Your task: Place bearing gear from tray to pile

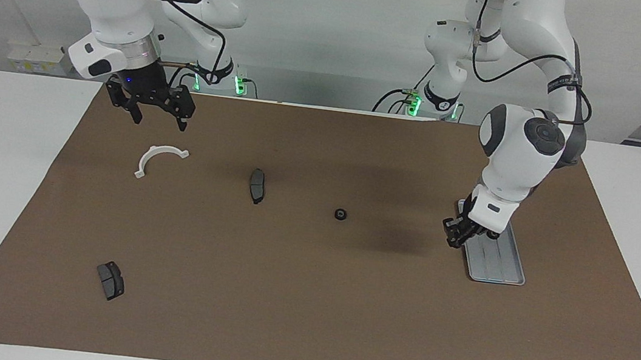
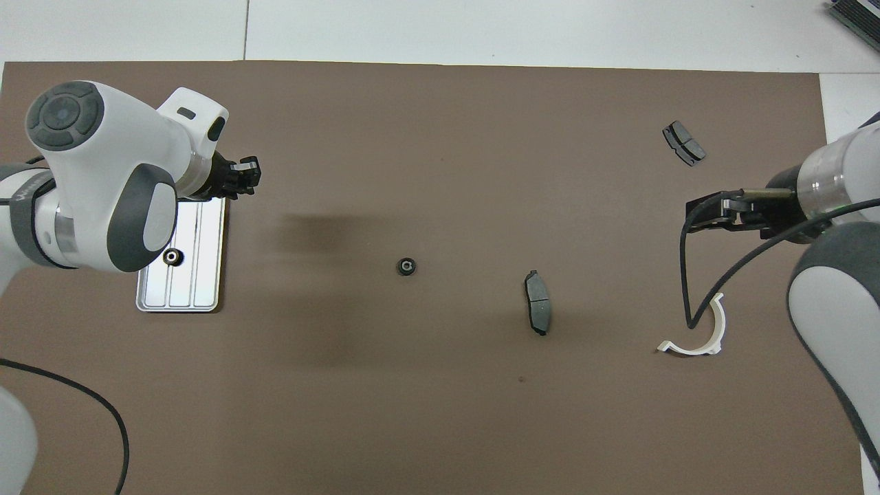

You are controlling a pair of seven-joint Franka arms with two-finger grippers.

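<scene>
The silver ridged tray (image 1: 499, 266) (image 2: 180, 297) lies at the left arm's end of the brown mat. One small black bearing gear (image 2: 172, 257) sits in it, close to my left wrist. A second bearing gear (image 1: 340, 213) (image 2: 406, 266) rests on the mat near the middle. My left gripper (image 1: 453, 236) (image 2: 244, 175) hangs partly open, with nothing seen in it, low over the tray edge that faces the mat's middle. The pile is a white half-ring bracket (image 1: 159, 155) (image 2: 708, 331) and two dark brake pads (image 1: 257, 185) (image 2: 537, 304), (image 1: 110, 280) (image 2: 683, 143). My right gripper (image 1: 158, 116) (image 2: 715, 210) waits open, up in the air by the bracket.
A brown mat (image 1: 305, 300) covers most of the white table. A black cable (image 2: 687, 275) hangs from the right arm over the bracket. The pile's parts lie well apart toward the right arm's end.
</scene>
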